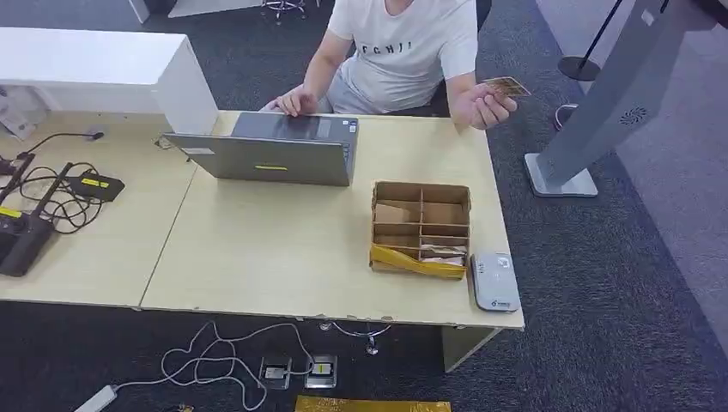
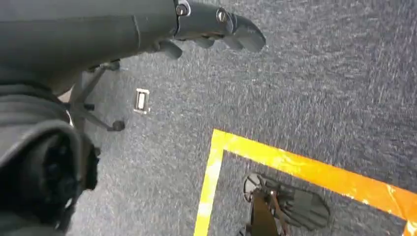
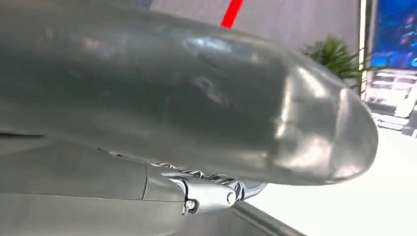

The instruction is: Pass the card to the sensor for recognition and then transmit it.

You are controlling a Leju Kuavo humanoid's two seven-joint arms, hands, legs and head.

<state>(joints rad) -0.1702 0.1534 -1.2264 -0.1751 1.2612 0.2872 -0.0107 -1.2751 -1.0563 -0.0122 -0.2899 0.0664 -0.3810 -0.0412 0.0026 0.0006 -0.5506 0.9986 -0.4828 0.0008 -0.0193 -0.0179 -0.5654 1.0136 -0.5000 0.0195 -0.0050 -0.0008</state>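
Card at desk's far edge, in person's hand

Person's hand [image 1: 482,105] is holding the card [image 1: 506,86] above the desk [image 1: 257,257], well apart from the sensor [image 1: 495,281]; left hand [image 2: 211,29] is hanging with fingers spread, empty; right hand [image 3: 206,113] grip is unclear.

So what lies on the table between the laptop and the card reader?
In the head view, the cardboard box with compartments stands between the laptop and the reader, close beside the reader. The rest is bare table.

White T-shirt [image 1: 403,47] of seated person: dark chest lettering, partly legible, reads roughly "CCHJI". No other text can be read.
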